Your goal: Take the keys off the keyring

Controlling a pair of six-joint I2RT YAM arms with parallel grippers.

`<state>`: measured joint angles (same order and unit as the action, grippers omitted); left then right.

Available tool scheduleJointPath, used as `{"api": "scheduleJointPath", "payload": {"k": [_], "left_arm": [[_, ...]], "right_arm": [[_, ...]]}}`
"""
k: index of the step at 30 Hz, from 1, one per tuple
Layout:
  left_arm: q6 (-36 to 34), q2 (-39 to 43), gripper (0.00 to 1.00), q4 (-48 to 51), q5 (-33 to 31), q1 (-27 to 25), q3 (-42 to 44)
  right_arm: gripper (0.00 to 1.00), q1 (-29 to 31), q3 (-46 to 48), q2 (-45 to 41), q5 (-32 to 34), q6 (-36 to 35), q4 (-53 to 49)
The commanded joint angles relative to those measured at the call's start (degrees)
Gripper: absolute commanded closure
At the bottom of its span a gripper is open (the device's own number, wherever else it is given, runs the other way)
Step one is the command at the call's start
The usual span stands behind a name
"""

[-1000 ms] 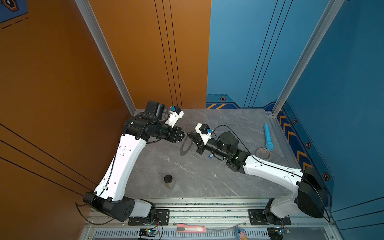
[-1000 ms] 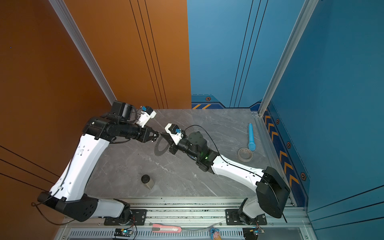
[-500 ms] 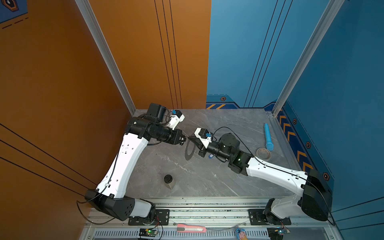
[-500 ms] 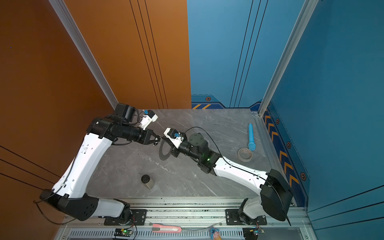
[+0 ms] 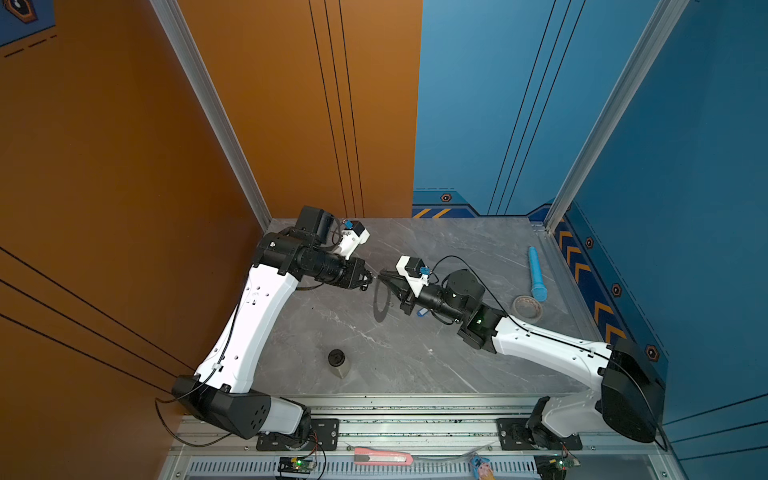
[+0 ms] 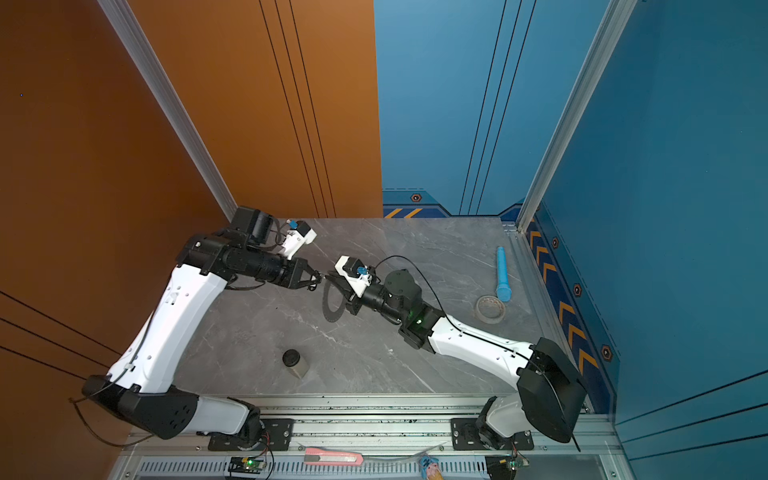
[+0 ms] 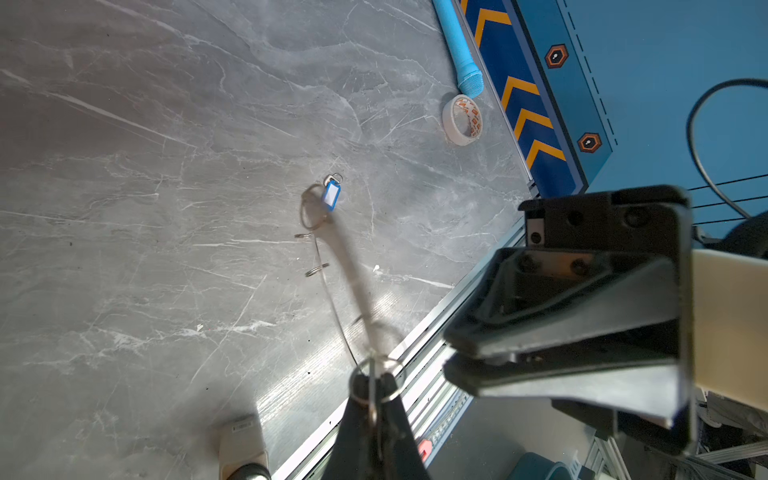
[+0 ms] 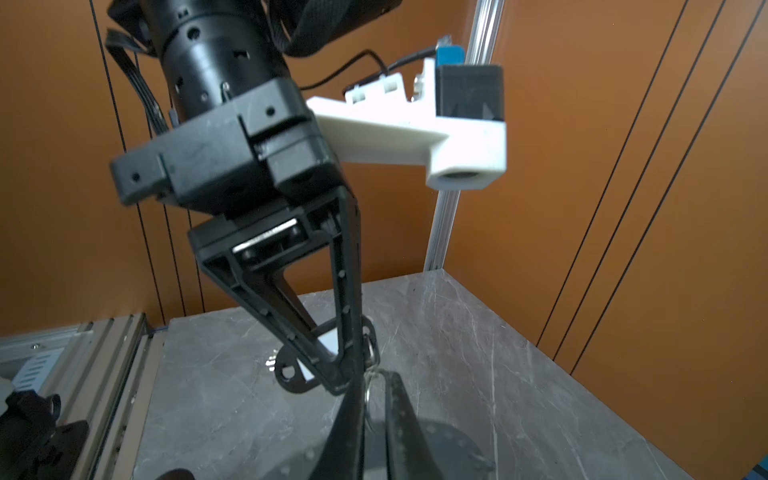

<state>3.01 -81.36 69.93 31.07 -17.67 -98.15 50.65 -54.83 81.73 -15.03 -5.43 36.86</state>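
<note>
My left gripper (image 5: 369, 278) and right gripper (image 5: 383, 275) meet tip to tip above the table's middle. The keyring (image 7: 353, 278), a thin metal annulus seen edge-on with small wire loops (image 7: 318, 269), hangs from my left gripper (image 7: 374, 380), which is shut on its rim. My right gripper (image 8: 375, 382) has its jaws a narrow gap apart, with a small wire loop between them. The black key (image 8: 291, 376) shows just behind the left fingers (image 8: 340, 365); what holds it is hidden. The blue key (image 7: 331, 195) lies loose on the table, under the right forearm in a top view (image 5: 422, 312).
A beige tape roll (image 5: 527, 308) and a light blue tube (image 5: 536, 274) lie at the right edge. A small bottle with a black cap (image 5: 337, 362) stands near the front. A pink cutter (image 5: 382, 458) lies on the front rail.
The right jaws have parted slightly around the wire loop. Both grippers have stayed tip to tip with only small shifts. The blue key has not moved.
</note>
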Motion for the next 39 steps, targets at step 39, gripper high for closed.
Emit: {"api": "scheduleJointPath", "payload": {"k": [39], "left_arm": [[0.52, -0.98, 1.00, 11.28, -27.02, -5.69, -6.79]], "right_arm": [[0.68, 9.37, 5.68, 1.77, 6.73, 2.25, 0.24]]}}
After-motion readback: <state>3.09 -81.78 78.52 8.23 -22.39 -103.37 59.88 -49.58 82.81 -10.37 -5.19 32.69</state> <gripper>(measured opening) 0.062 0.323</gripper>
